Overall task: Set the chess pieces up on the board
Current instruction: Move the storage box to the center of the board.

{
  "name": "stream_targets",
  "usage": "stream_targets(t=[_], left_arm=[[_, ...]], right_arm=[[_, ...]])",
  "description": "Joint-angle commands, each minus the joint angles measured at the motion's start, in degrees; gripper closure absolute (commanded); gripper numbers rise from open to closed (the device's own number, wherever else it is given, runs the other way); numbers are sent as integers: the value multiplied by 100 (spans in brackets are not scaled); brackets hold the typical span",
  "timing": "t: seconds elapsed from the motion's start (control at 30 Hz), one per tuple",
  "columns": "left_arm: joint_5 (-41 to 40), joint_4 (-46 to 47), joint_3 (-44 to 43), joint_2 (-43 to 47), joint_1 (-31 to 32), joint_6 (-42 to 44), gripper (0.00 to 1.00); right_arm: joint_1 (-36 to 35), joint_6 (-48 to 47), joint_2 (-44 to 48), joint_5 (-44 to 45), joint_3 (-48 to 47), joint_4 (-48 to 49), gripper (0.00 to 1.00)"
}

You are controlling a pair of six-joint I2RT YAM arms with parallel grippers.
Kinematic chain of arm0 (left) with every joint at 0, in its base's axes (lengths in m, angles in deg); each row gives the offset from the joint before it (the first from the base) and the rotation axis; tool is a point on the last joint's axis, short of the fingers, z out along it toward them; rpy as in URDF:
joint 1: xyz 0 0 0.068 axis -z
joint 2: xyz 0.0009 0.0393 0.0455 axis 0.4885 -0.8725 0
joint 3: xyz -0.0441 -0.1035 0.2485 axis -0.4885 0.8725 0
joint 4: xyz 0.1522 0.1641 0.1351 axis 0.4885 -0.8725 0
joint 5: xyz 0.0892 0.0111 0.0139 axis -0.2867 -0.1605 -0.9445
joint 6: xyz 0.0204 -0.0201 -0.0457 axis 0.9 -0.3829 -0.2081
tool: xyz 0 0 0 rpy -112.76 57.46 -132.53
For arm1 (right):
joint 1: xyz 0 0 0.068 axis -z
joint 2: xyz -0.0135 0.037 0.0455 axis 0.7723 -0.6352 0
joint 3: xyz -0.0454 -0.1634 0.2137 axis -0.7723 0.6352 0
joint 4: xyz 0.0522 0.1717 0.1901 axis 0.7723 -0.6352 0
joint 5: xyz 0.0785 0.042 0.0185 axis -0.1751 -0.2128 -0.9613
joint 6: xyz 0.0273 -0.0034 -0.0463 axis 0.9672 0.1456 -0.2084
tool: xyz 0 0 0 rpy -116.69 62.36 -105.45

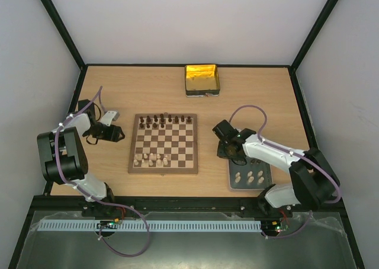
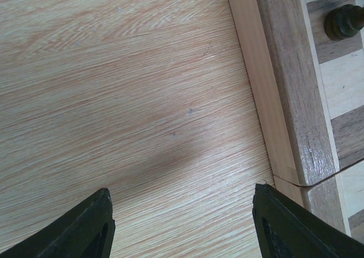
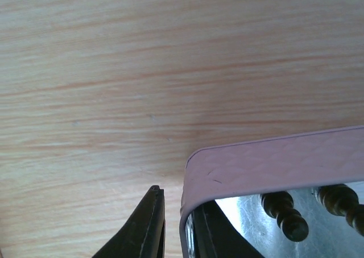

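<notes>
The board (image 1: 163,170) lies mid-table, with dark chess pieces (image 1: 164,121) along its far rows and a few cream pieces (image 1: 151,159) at its near left. More cream pieces (image 1: 250,176) lie in the grey tray (image 1: 232,177) to the right. My right gripper (image 1: 228,152) is at the tray's far-left corner. In the right wrist view it (image 3: 176,224) is closing on the tray wall (image 3: 273,164), one finger outside and one inside. My left gripper (image 2: 182,212) stands open over bare table beside the board's border (image 2: 290,99), near one dark piece (image 2: 344,20).
A yellow-gold tin (image 1: 202,79) stands at the back, behind the board. A small grey camera is mounted on the left arm. Turned pieces (image 3: 287,215) inside the tray look dark in the right wrist view. Black frame posts edge the table.
</notes>
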Motion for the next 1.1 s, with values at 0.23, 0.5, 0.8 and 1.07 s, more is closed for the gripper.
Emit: stream_targets(t=[0.23, 0.5, 0.8, 1.07], left_arm=[[-10, -65, 26, 144, -31, -37, 33], [-12, -74, 29, 186, -40, -37, 32], [43, -63, 26, 196, -45, -35, 32], [72, -48, 53, 194, -91, -13, 32]], right_arm=[[23, -560, -815, 331, -1062, 45, 86], [20, -664, -1451, 169, -1489, 179, 87], [14, -679, -1936, 44, -1838, 317, 90], [-95, -670, -2204, -4, -2222, 270, 90]])
